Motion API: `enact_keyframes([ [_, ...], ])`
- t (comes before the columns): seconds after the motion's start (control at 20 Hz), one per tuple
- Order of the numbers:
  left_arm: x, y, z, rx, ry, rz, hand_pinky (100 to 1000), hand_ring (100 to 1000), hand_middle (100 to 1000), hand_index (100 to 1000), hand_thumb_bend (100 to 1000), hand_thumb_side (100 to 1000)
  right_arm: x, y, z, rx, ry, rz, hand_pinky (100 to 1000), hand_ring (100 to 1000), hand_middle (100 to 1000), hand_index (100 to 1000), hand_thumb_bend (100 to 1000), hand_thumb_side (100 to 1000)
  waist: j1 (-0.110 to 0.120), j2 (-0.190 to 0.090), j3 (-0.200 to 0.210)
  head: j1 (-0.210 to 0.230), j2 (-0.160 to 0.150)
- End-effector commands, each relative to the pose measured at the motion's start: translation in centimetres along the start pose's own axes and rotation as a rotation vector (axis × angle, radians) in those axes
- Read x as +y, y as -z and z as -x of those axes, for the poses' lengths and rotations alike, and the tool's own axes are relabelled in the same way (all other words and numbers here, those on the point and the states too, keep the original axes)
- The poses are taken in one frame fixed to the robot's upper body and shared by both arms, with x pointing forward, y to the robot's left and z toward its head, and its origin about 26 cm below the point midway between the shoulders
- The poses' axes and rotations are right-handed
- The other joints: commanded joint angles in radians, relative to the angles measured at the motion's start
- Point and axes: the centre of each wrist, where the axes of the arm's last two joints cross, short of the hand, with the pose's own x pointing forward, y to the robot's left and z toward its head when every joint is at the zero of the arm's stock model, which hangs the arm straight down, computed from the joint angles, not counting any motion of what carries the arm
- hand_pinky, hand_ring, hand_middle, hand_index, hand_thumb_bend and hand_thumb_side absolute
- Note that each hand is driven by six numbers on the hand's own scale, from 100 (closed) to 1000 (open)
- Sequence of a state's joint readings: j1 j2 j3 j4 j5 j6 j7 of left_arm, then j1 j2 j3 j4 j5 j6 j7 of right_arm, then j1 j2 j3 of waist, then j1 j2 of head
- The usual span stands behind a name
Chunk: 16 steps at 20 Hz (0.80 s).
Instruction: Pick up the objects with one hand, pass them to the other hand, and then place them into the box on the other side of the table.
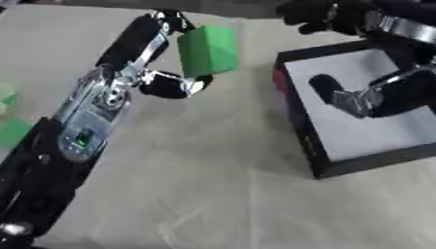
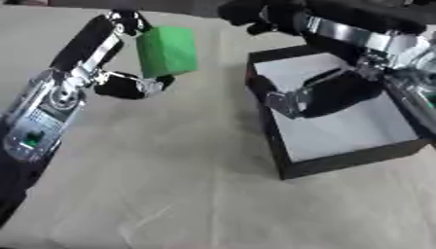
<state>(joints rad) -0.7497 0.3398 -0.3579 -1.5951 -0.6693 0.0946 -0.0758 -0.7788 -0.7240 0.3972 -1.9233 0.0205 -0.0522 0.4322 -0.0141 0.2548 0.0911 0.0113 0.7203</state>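
A green block point(image 1: 208, 50) hangs above the table, pinched between the thumb and fingers of my left hand point(image 1: 162, 63), which reaches in from the lower left. My right hand point(image 2: 315, 92) hovers over the black box point(image 2: 285, 168) with the white floor at the right; its thumb and fingers are spread and nothing is in them. A gap of bare table separates the block from the box's left wall.
Pale green shapes point(image 1: 9, 116) lie at the left edge of the tan table point(image 1: 213, 185). The box's black walls rise above the table surface at the right.
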Motion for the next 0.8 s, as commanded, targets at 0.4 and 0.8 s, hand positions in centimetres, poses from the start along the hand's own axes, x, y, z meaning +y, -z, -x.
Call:
enact_keyframes([
  [0.4,0.3,0.8,-2.3,-0.078,-0.051,-0.040,738,729,595,464,223,215,-0.4,0.8,2.0,0.001,-0.157,0.066,949,1000,1000,1000,100,202,-0.018,-0.031,0.025,-0.047,-0.003],
  [0.8,-0.4,1.4,-3.9,-0.117,-0.082,-0.063,733,725,589,463,220,218,0.2,1.5,3.8,0.028,-0.170,0.054,952,1000,1000,1000,100,202,-0.022,-0.022,0.048,-0.062,-0.009],
])
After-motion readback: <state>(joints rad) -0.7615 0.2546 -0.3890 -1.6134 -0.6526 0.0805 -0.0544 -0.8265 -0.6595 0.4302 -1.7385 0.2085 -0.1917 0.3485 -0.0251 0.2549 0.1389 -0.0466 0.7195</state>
